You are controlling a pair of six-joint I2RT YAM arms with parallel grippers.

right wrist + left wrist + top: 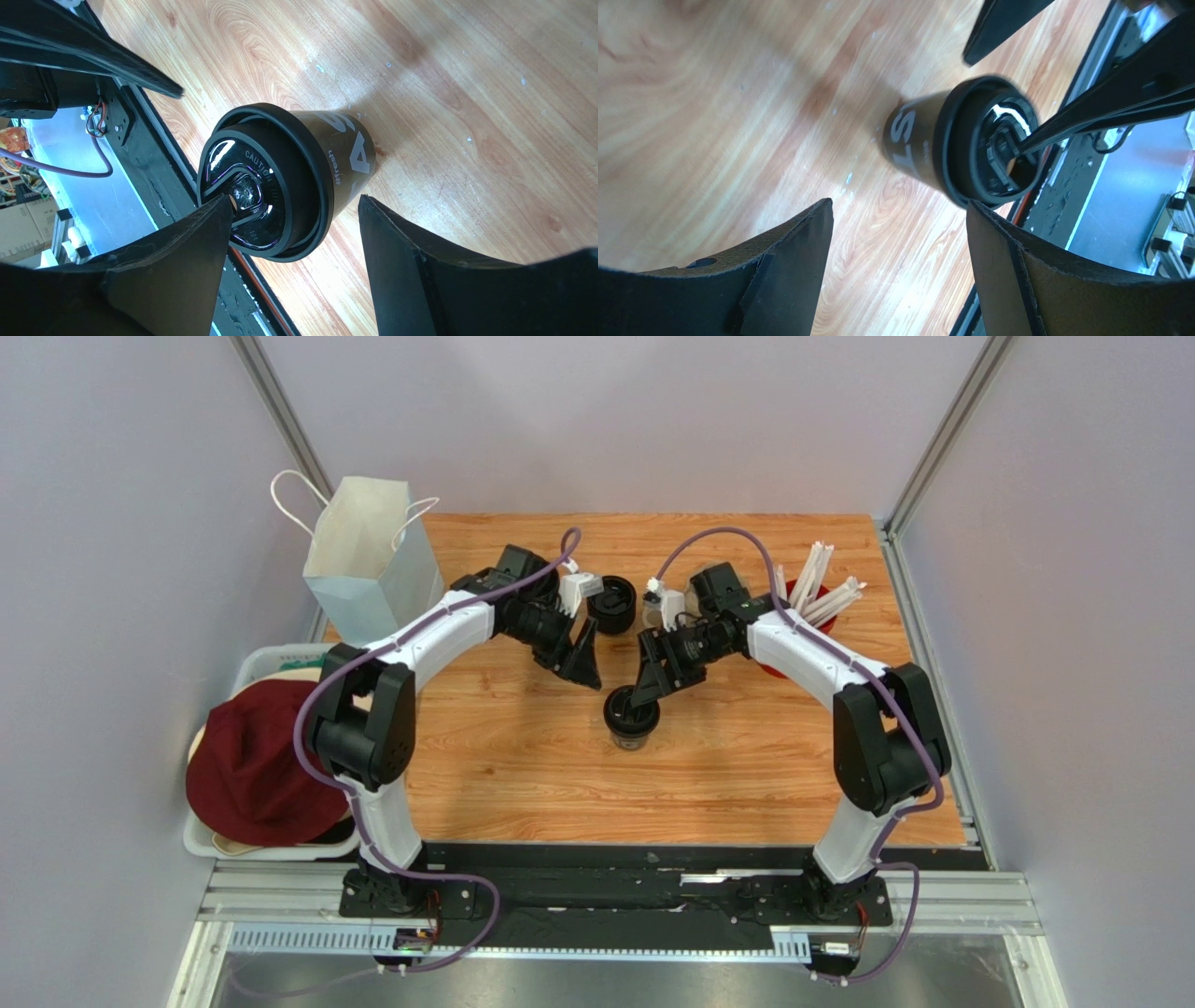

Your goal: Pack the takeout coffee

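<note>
The takeout coffee (631, 717), a small grey-brown cup with its black lid on, stands upright at the table's middle. It also shows in the left wrist view (962, 140) and the right wrist view (281, 182). My right gripper (644, 689) is open just above it. In the right wrist view (291, 206) one fingertip (219, 210) rests on the lid's top, and the other finger is beside the cup wall. My left gripper (588, 669) is open and empty, a little left of the cup, with bare wood between its fingers (899, 210). The white paper bag (368, 546) stands open at the back left.
A black cup (613, 602) stands behind the grippers. A red cup with white sticks (811, 599) is at the back right. A white bin (267, 665) holding a dark red hat (260, 763) sits off the table's left edge. The table's front edge is some way from the coffee.
</note>
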